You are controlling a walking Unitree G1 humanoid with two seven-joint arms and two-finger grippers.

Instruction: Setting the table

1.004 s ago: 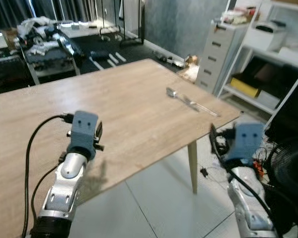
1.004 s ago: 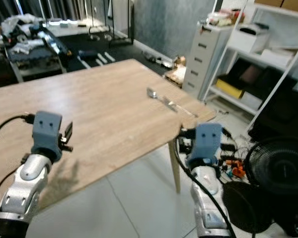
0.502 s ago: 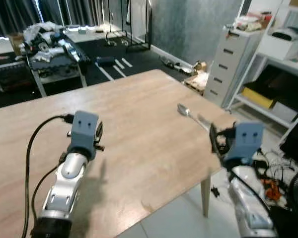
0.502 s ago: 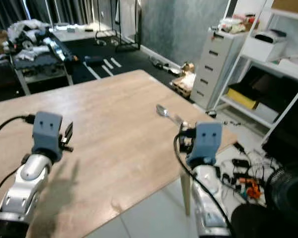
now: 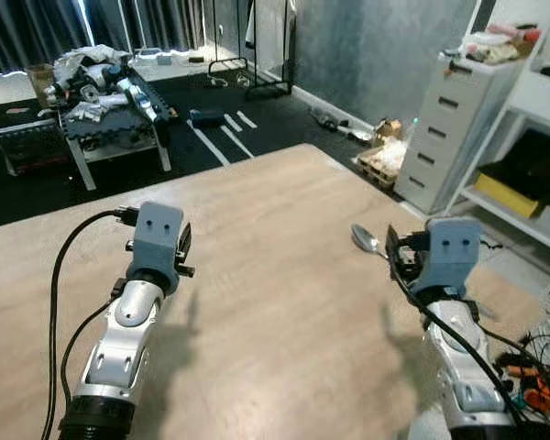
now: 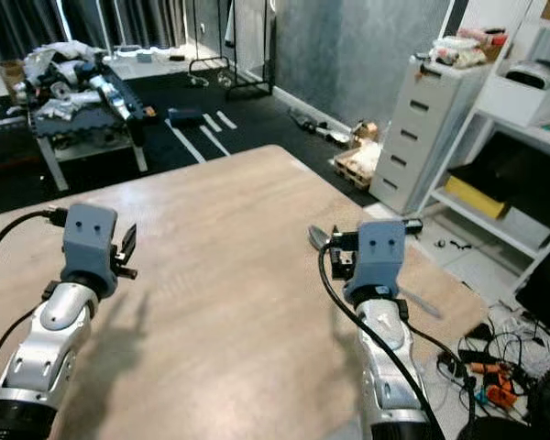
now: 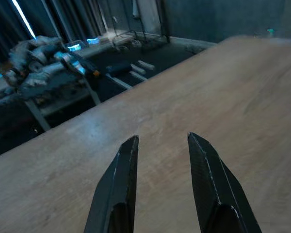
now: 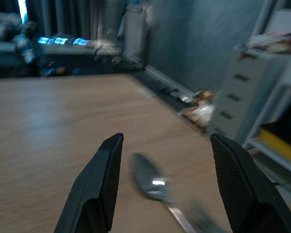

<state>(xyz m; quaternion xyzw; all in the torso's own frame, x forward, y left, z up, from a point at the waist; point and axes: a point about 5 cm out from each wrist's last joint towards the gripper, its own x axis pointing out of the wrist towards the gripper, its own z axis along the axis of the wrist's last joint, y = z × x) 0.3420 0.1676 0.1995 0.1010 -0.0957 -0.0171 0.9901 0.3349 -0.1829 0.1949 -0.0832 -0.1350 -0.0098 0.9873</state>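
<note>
- The light wooden surface [image 5: 275, 266] now fills more of the head views; the camera has moved closer.
- Right claw [image 8: 166, 187], fingers spread wide and empty, now sits low, right by the shiny metal spoon [image 8: 153, 183].
- Left claw [image 7: 161, 167] stays parted, holding nothing.

Two silver arms carry blue-grey wrist boxes (each with two dark dots); a black cable [image 5: 60, 284] loops along the left arm [image 5: 119, 339].
</note>
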